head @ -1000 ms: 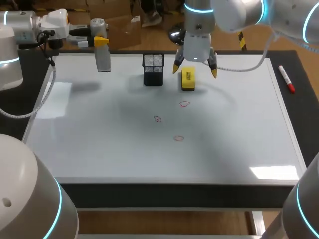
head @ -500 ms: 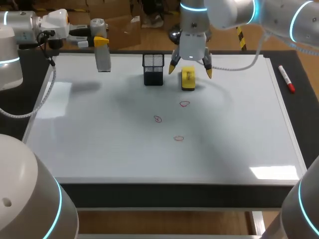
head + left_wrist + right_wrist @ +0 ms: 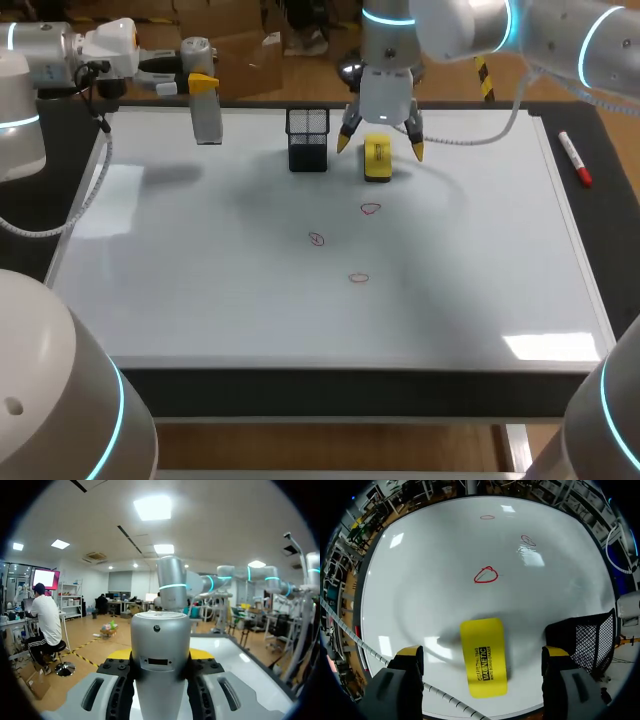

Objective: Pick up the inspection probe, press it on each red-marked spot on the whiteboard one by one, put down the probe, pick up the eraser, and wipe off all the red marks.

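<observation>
The left hand (image 3: pixel 201 84) is closed on the inspection probe (image 3: pixel 206 108). The probe is a grey cylinder that hangs upright in the air over the far left corner of the whiteboard (image 3: pixel 200 300). In the left wrist view the probe (image 3: pixel 160 665) fills the space between the left hand's (image 3: pixel 160 654) fingers, which press on it from both sides.

The right hand (image 3: pixel 381 144) is over the yellow eraser (image 3: pixel 377 160), and its fingers are spread wide. The eraser lies flat near the middle of the whiteboard's far edge. In the right wrist view the eraser (image 3: pixel 483 656) lies between the two yellow tips of the right hand (image 3: pixel 482 652), with a clear gap on each side, so neither finger touches it.

A black mesh pen holder (image 3: pixel 307 139) stands upright just beside the eraser, on the side towards the left edge. From the right wrist it (image 3: pixel 585 635) shows next to one of the fingers.

Three red marks (image 3: pixel 371 209) lie around the middle of the whiteboard, nearer the front than the eraser. In the right wrist view the closest mark (image 3: pixel 486 575) is just ahead of the eraser.

A red marker (image 3: pixel 574 158) lies on the dark surface (image 3: pixel 615 200) beyond the whiteboard's right edge, near the far right corner.
</observation>
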`<state>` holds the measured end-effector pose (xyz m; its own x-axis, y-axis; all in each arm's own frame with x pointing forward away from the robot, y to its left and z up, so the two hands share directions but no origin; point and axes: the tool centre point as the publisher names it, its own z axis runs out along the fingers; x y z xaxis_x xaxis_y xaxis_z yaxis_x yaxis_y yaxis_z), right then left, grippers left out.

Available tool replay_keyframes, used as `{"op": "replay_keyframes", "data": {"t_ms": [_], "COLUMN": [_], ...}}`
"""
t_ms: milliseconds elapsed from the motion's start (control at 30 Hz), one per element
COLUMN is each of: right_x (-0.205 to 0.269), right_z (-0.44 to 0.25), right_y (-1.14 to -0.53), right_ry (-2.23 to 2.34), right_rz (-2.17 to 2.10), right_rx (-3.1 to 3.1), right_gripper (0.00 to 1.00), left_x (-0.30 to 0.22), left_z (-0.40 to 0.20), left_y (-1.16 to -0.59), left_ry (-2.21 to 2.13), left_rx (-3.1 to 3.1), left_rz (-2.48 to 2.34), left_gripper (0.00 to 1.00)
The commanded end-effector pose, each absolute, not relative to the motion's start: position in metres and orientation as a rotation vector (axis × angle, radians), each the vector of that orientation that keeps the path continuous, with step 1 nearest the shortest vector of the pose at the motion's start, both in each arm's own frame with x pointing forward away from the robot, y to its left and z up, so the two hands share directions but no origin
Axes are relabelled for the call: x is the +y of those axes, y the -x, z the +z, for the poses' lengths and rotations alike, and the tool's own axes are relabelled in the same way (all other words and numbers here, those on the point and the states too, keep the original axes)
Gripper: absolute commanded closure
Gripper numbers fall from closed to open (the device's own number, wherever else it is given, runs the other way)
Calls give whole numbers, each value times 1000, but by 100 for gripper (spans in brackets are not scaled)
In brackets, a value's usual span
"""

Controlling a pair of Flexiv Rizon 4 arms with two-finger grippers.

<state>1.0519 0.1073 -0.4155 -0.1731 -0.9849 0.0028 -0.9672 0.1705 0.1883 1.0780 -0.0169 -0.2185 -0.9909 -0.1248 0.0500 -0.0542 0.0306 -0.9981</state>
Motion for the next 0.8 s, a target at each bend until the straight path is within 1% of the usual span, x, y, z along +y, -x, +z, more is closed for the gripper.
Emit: {"op": "replay_keyframes", "data": {"t_ms": [33,67,100,133,200,600,800], "right_x": [108,108,108,107,105,84,55], "right_z": [-417,-418,-419,-419,-420,-386,-366], "right_y": [-1056,-1057,-1057,-1057,-1056,-1049,-1048], "right_ry": [-1932,-1933,-1936,-1937,-1934,-1885,-1701], "right_rz": [-222,-225,-237,-241,-246,-145,-108], "right_rx": [-2293,-2291,-2290,-2291,-2296,-2428,-2579], "right_gripper": [34,54,61,72,100,100,100], "left_x": [-17,-17,-17,-17,-17,-17,-17], "left_z": [-217,-217,-217,-217,-217,-217,-217], "left_y": [-1078,-1078,-1078,-1078,-1078,-1078,-1078], "left_ry": [192,192,192,192,192,192,192], "left_rx": [2220,2220,2220,2220,2220,2220,2220], "left_rz": [-2144,-2144,-2144,-2144,-2144,-2144,-2144], "left_gripper": [100,100,100,100,100,100,100]}}
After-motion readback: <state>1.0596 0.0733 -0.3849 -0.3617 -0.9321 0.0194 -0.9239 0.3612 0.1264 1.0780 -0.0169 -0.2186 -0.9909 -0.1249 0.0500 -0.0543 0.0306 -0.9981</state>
